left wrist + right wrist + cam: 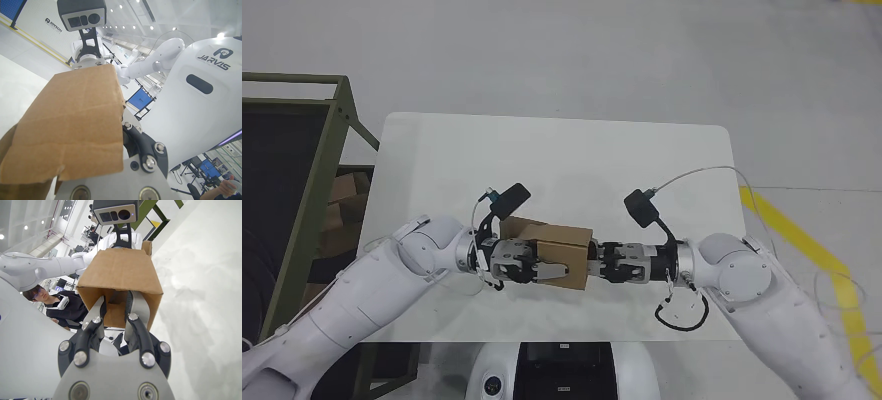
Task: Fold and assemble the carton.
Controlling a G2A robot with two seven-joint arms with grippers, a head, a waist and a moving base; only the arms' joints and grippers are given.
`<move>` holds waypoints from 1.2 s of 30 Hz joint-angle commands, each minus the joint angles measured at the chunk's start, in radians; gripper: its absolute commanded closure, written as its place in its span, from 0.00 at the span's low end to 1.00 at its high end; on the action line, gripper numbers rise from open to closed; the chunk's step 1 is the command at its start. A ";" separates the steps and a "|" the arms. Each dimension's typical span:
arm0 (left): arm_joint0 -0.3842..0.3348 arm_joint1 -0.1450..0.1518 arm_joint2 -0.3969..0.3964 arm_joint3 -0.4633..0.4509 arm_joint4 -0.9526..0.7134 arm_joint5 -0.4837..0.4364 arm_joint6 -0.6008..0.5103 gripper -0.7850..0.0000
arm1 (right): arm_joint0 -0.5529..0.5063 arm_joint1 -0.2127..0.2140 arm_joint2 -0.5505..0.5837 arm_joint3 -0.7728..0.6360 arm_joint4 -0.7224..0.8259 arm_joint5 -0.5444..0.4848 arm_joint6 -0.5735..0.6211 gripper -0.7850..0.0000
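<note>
Top view: left gripper [540, 268] clamps the carton's [562, 245] nine o'clock end, right gripper's [116, 303] jaws sit narrowly parted inside its three o'clock opening, above the table [542, 150].

Brown cardboard carton [560, 250]: open-ended rectangular sleeve, horizontal, near table [542, 150] front edge.

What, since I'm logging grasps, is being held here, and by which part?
The brown cardboard carton: the left gripper clamps one end's wall; the right gripper merely sits, open, inside the opposite open end.
</note>
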 commanded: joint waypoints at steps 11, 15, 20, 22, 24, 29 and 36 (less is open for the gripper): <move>0.005 -0.001 -0.013 0.002 -0.005 0.000 0.000 1.00 | -0.064 0.012 0.056 -0.021 -0.012 -0.054 -0.020 0.72; 0.009 -0.002 -0.019 0.000 -0.003 0.000 0.000 1.00 | -0.107 0.020 0.094 -0.034 -0.010 -0.084 -0.030 0.72; 0.013 -0.003 -0.023 -0.001 -0.003 0.000 0.000 1.00 | -0.164 0.031 0.147 -0.044 -0.005 -0.129 -0.046 0.72; 0.014 -0.003 -0.024 0.000 -0.003 0.000 0.000 1.00 | -0.188 0.035 0.169 -0.049 -0.002 -0.150 -0.059 0.73; 0.014 -0.004 -0.025 0.001 -0.001 0.000 0.000 1.00 | -0.210 0.038 0.193 -0.059 -0.010 -0.178 -0.073 0.73; 0.015 -0.006 -0.025 0.003 -0.002 0.000 0.000 1.00 | -0.288 0.043 0.265 -0.090 -0.095 -0.247 -0.179 0.67; 0.013 -0.008 -0.018 0.008 0.004 0.000 0.000 1.00 | -0.342 0.043 0.286 -0.125 -0.181 -0.281 -0.243 0.00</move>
